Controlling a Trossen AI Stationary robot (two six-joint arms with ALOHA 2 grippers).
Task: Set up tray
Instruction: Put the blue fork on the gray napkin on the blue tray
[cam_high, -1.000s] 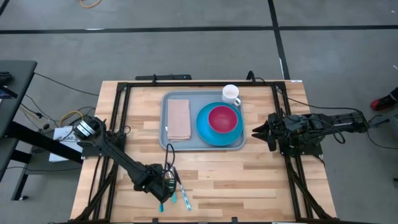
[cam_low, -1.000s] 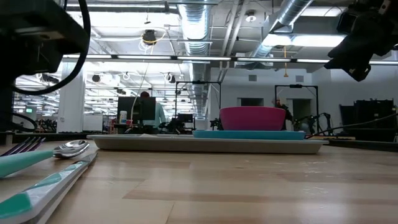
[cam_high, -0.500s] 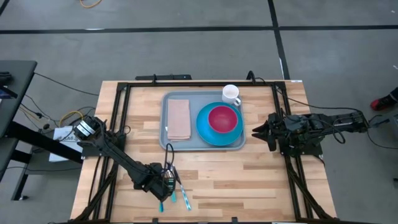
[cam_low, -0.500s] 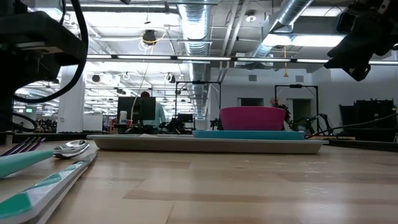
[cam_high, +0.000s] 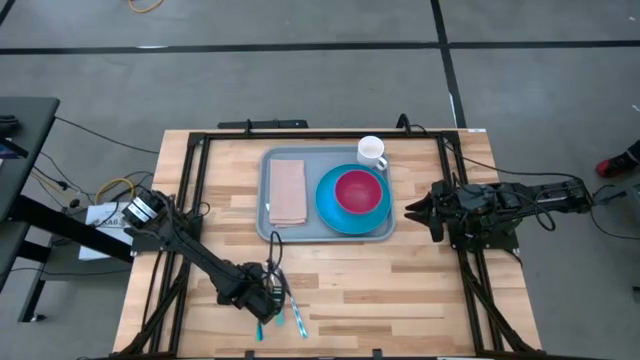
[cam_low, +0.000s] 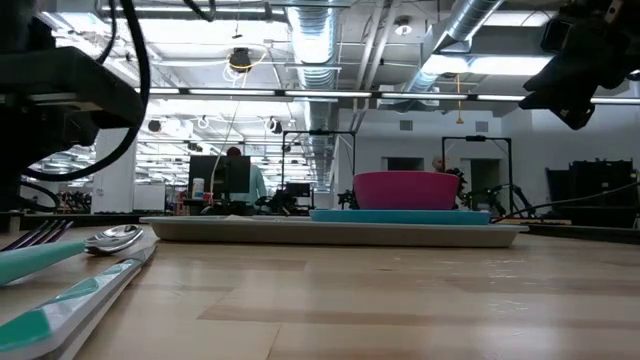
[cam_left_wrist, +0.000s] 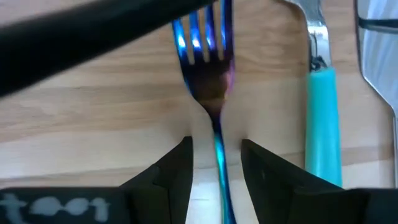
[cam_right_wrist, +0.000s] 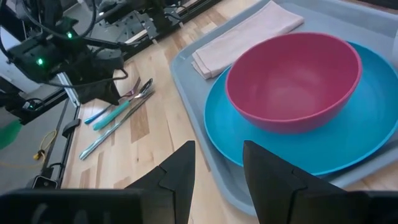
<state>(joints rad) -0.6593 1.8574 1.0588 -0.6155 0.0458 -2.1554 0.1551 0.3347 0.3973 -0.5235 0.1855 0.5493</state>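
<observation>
The grey-blue tray (cam_high: 328, 228) lies on the table and carries a folded beige napkin (cam_high: 287, 190), a blue plate (cam_high: 328, 205) with a pink bowl (cam_high: 358, 190) on it, and a white mug (cam_high: 371, 152). A fork (cam_left_wrist: 205, 56), a spoon (cam_low: 115, 238) and a knife (cam_low: 70, 300) with teal handles lie side by side near the table's near edge. My left gripper (cam_left_wrist: 216, 142) is open just above the fork, one finger on each side of its narrow neck. My right gripper (cam_right_wrist: 217, 146) is open and hovers to the right of the tray (cam_right_wrist: 186, 74).
A teal handle (cam_left_wrist: 320, 99) lies close beside the fork, with a flat blade (cam_left_wrist: 379, 56) beyond it. Bare wood stretches between the cutlery and the tray's near rim. A black frame (cam_high: 190, 200) runs along the table's left, right and far sides.
My left gripper has sunk lower over the cutlery, staying open. The cutlery and everything on the tray have kept their places.
</observation>
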